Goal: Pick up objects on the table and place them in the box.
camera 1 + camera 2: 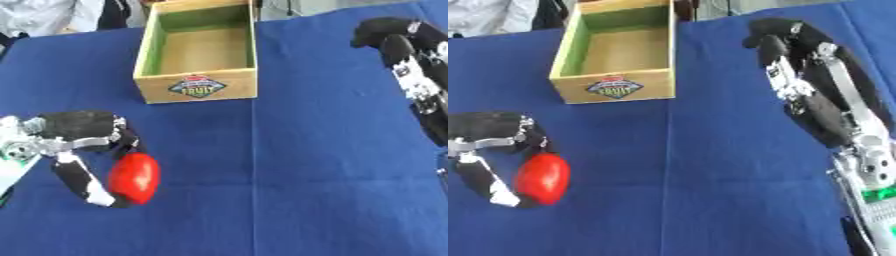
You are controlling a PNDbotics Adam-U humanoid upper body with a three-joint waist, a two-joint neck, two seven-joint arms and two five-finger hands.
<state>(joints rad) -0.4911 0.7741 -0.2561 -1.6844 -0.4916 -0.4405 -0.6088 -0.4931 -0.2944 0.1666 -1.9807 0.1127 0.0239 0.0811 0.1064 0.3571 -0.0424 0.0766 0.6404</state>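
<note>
A red, egg-shaped object point(135, 178) is held above the blue cloth at the lower left. My left hand point(83, 135) comes in from the left edge and curls round it: fingers above and behind, the thumb point(86, 183) along its left side. The wooden box point(198, 86) with a green inside stands at the back centre, nothing visible in it, a coloured label on its front wall. My right hand point(815, 95) hangs over the right side of the table, right of the box, its fingers bent at the tips and holding nothing.
The blue cloth point(306, 190) covers the whole table. A person's light sleeve point(35, 15) shows at the far left edge behind the table. White and green parts of my right arm point(872, 200) fill the lower right corner.
</note>
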